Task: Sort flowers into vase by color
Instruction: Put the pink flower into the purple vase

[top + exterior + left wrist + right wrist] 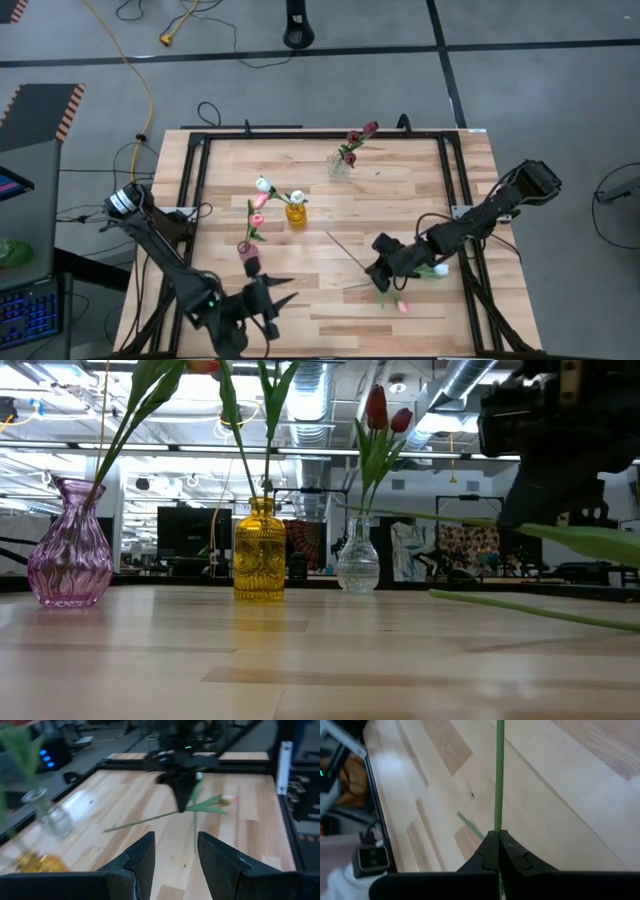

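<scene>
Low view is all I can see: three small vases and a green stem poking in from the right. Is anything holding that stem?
Observer: Yes. The right tool is shut on the thin green stem; its own wrist view shows the grip.
Operator: The middle vase's flowers are cut off at the top for me. What colour are they?
Observer: White. The high view shows two white tulip heads above the yellow glass vase.
Operator: And the other arm?
Observer: The left tool is open and holds nothing, on the left arm's side of the table.
</scene>
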`<act>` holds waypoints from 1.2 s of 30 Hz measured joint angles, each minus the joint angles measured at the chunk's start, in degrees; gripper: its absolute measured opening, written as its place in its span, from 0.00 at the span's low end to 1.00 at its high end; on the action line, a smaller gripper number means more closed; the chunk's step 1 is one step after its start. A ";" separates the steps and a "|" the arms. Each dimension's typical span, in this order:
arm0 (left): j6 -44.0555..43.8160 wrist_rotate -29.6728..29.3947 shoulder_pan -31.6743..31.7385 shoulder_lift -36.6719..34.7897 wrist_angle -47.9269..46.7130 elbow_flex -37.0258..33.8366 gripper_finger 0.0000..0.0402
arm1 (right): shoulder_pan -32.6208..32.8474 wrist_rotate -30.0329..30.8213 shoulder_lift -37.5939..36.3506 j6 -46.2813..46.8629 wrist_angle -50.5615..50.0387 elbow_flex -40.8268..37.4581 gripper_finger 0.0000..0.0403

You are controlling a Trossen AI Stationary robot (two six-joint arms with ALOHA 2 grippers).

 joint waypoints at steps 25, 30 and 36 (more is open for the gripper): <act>59.47 21.43 9.11 0.32 26.60 0.00 0.34 | -7.41 -15.08 0.00 34.56 22.12 0.00 0.07; 61.58 22.76 10.84 0.42 26.90 0.00 0.34 | -8.04 -15.12 0.00 36.70 23.45 0.00 0.07; 65.02 23.50 12.17 0.42 26.84 0.00 0.34 | -8.64 -15.08 0.00 36.82 27.79 0.00 0.07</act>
